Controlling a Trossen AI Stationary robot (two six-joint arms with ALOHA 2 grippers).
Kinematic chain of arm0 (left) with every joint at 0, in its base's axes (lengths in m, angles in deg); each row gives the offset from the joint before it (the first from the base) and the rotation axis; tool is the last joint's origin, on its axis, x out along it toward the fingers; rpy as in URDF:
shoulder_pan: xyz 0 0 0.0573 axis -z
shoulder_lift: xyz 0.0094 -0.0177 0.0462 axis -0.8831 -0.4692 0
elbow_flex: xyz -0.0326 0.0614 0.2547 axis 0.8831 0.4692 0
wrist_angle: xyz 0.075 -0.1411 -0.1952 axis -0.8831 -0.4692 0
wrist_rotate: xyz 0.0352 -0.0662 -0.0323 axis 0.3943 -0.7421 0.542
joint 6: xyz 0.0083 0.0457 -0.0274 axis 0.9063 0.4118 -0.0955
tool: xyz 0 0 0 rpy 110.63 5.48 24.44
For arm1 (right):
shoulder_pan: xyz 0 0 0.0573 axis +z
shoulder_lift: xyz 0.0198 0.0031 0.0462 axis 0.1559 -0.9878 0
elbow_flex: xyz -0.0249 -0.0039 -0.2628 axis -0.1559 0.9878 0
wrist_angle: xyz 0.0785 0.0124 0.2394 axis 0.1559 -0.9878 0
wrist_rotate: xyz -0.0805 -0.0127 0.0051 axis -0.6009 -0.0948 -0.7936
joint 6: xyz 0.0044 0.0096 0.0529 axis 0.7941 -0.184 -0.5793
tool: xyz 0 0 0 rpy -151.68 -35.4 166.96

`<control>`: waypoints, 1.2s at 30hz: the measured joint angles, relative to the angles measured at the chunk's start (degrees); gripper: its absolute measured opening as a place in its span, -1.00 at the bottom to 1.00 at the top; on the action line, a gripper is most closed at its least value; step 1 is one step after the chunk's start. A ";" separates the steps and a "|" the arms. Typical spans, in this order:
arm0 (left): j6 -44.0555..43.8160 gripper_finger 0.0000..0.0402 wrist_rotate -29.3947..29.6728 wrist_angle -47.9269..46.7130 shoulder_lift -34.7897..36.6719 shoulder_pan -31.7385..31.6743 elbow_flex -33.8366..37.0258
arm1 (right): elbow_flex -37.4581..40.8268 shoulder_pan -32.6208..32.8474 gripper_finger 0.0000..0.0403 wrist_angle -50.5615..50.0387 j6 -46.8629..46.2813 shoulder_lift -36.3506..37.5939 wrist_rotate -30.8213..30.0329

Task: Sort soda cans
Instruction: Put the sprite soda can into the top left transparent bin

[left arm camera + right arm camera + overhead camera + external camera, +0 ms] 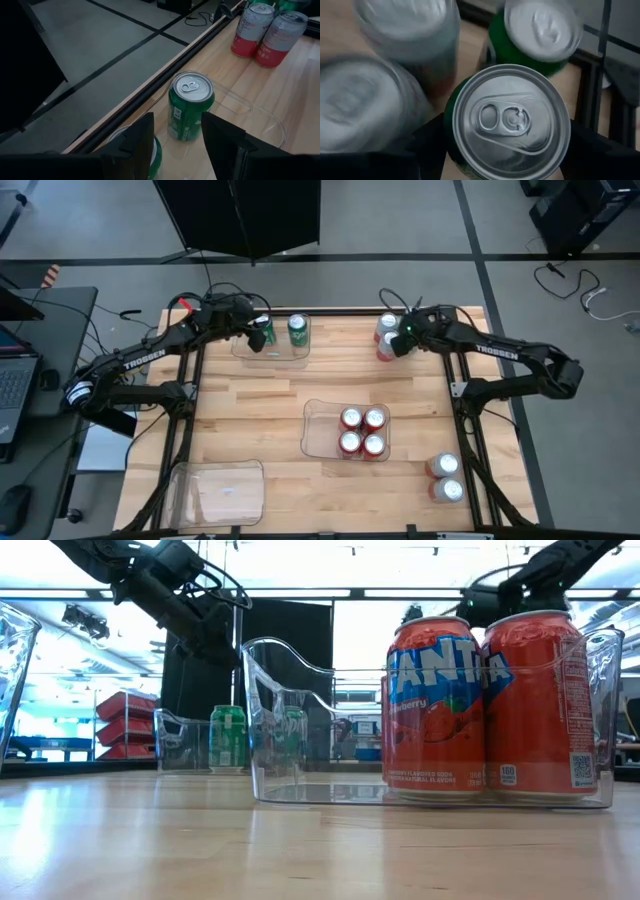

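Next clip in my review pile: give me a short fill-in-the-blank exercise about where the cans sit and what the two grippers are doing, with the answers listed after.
1. The middle tray holds ____ red cans.
2. The can between the right gripper fingers is ____ in colour.
3. The left gripper is over the far tray, whose cans are ____ in colour.
4. The two cans near the table's right edge stand in ____ tray.

Missing words: four; green; green; no

red cans (pixel 488 705): "FANTA", "Strawberry" | left arm (pixel 140 356): "TROSSEN" | right arm (pixel 497 351): "TROSSEN"
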 joint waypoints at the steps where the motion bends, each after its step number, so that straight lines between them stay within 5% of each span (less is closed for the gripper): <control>1: -0.16 -0.17 0.00 -0.02 0.00 0.00 0.00 | -1.21 0.05 0.42 -1.15 0.04 0.26 -0.01; 14: -0.31 -0.18 -2.60 -1.46 0.00 -1.07 -0.02 | -20.82 7.02 0.42 -16.62 1.75 0.62 -1.90; 23: -0.15 -0.32 -8.82 -0.66 0.00 -3.06 -0.02 | -26.16 15.23 0.42 -6.10 5.45 -3.93 2.32; 36: 0.22 -0.37 -9.92 -0.80 0.00 -2.95 -0.02 | -33.12 24.64 0.42 14.17 14.72 -28.18 15.12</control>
